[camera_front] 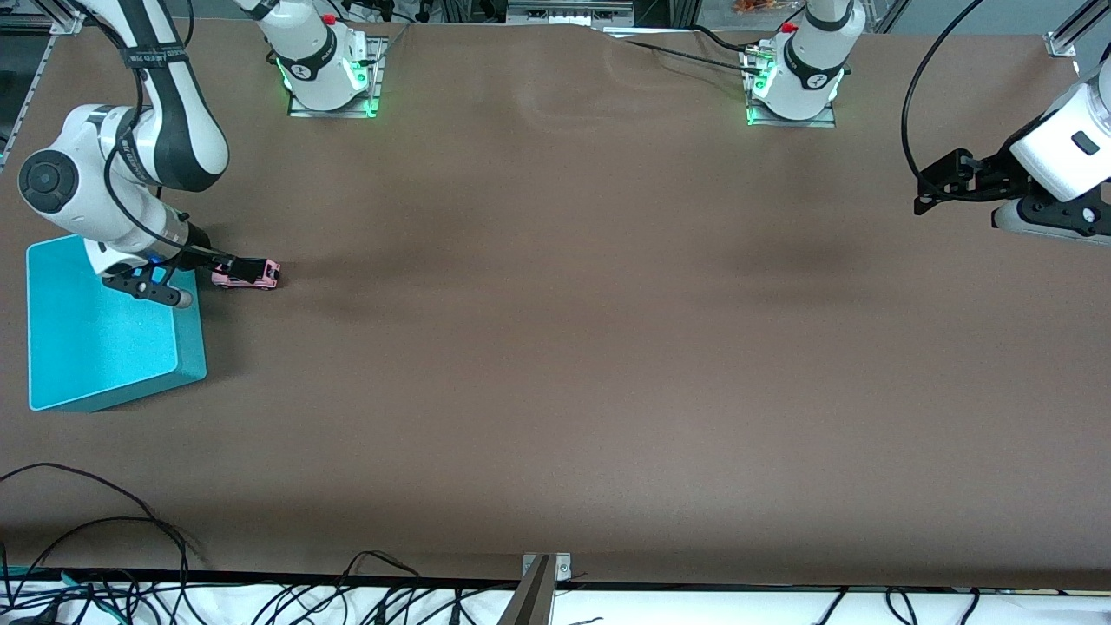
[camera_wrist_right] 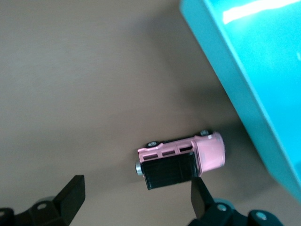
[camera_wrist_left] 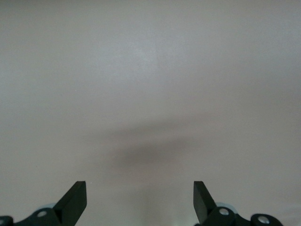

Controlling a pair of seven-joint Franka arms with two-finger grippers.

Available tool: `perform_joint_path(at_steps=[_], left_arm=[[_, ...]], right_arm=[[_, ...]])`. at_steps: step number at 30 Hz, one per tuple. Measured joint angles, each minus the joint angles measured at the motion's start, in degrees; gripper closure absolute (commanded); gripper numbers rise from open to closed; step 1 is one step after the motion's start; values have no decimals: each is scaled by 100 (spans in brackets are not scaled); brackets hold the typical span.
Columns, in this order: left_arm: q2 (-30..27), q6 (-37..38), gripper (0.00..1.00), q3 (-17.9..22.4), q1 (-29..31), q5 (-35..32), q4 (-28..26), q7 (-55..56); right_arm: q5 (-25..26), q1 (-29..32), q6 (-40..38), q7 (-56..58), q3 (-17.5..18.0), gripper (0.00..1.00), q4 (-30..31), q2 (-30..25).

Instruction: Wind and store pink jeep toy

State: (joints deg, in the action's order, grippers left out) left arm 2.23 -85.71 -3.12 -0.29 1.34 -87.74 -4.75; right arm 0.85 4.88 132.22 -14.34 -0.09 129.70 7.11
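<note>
– What is counted on the table (camera_front: 555, 365)?
– One jeep (camera_front: 247, 274) is counted, pink with a black roof. One bin (camera_front: 104, 347) is counted, turquoise.
– And the machinery?
– Two arms are counted, each on its own base, two bases in all. Two grippers are seen: the left gripper (camera_front: 925, 193) and the right gripper (camera_front: 217, 271), with two fingers on each, four fingers altogether.
– Anything more?
– Several loose cables (camera_front: 130, 555) are seen at the table's edge; their number cannot be told.

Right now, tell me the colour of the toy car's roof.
Black, on a light pink body. The toy car shows best in the right wrist view.
</note>
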Motion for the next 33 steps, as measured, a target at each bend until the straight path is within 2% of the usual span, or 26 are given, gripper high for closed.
perform_joint_path(at_steps=[14,33], left_arm=[[0,0,0,-12,-15,0,0,0],[0,0,0,-18,-24,0,0,0]], right_arm=[[0,7,709,-1814,-156,0,580,9],[0,15,1615,-4942,-275,0,797,209]])
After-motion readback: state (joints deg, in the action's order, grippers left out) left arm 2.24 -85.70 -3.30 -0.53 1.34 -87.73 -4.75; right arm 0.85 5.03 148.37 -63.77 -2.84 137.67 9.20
